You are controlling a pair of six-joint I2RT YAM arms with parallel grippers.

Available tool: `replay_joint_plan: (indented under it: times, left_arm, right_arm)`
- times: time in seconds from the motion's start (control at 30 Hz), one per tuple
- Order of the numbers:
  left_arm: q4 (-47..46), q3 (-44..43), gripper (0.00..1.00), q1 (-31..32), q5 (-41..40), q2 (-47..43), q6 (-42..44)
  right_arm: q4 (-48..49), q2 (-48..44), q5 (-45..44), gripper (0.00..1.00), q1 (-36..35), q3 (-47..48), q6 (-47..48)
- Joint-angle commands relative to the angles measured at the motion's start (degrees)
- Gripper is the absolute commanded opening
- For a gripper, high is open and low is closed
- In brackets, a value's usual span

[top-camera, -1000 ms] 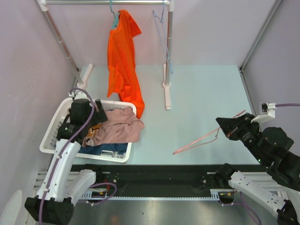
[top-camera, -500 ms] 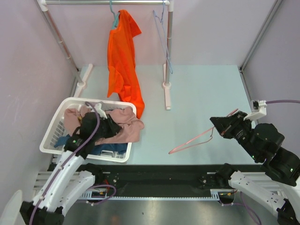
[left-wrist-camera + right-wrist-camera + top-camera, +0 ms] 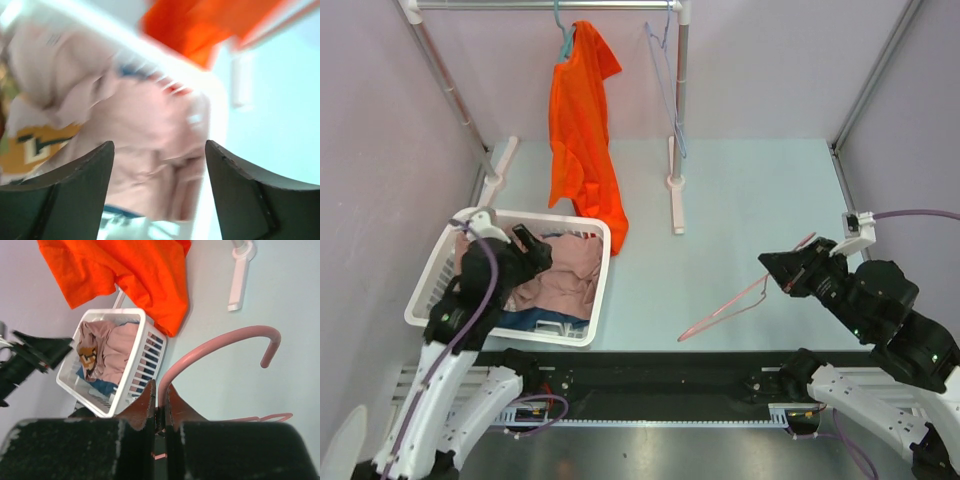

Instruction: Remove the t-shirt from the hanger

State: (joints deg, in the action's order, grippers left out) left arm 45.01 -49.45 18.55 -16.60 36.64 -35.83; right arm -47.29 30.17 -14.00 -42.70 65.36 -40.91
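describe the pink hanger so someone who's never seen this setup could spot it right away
Over the right side of the pale blue table, the right gripper is shut on a thin pink hanger. It is bare and the only one off the clothes rail at the back: the teal hanger there carries the orange t-shirt, and the pale purple hanger hangs empty.

Bright, even light; left-wrist blur.
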Motion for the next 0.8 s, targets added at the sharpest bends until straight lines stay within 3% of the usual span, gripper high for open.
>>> replay_joint_plan:
  times: [0.0,0.07,0.1,0.17,0.2,0.33,0.47,0.57,0.77]
  left_arm:
    - [-8.3,-4.3,0.8,-0.2,23.9,-4.6,6.2]
    - [-20.8,-2.5,0.78,0.1,39.7,-2.8,3.7]
    - [-29.0,-2.0,0.77,1.3,51.2,-1.8,-1.6]
    - [-35.9,-1.4,0.75,4.7,57.2,1.2,-6.1]
    - [-37.9,-2.2,0.75,10.5,58.1,4.2,-6.5]
    - [-28.9,-11.3,0.8,28.9,45.2,13.2,0.5]
    - [-24.4,-19.9,0.89,43.0,38.8,20.9,4.2]
    - [-16.0,-26.5,0.93,48.2,29.5,25.8,8.3]
    - [-5.4,-34.2,0.93,58.2,20.0,35.1,13.5]
  right_arm:
    - [5.3,3.0,6.8,0.0,-0.2,-0.2,4.7]
    - [6.3,4.4,11.0,0.0,-0.3,-0.6,8.0]
    - [6.6,4.8,12.2,0.0,-0.3,-0.9,9.3]
    - [6.8,5.6,16.3,0.0,-0.3,-1.6,12.6]
    - [7.2,6.4,18.0,0.0,-0.3,-1.8,13.6]
    - [5.7,10.0,23.8,0.0,-0.4,-1.6,17.4]
    - [1.8,12.8,15.7,0.0,-1.0,-0.3,18.4]
    - [-0.8,14.3,11.0,0.0,-1.5,0.4,19.3]
    - [-3.3,15.6,3.4,0.0,-2.1,1.6,18.0]
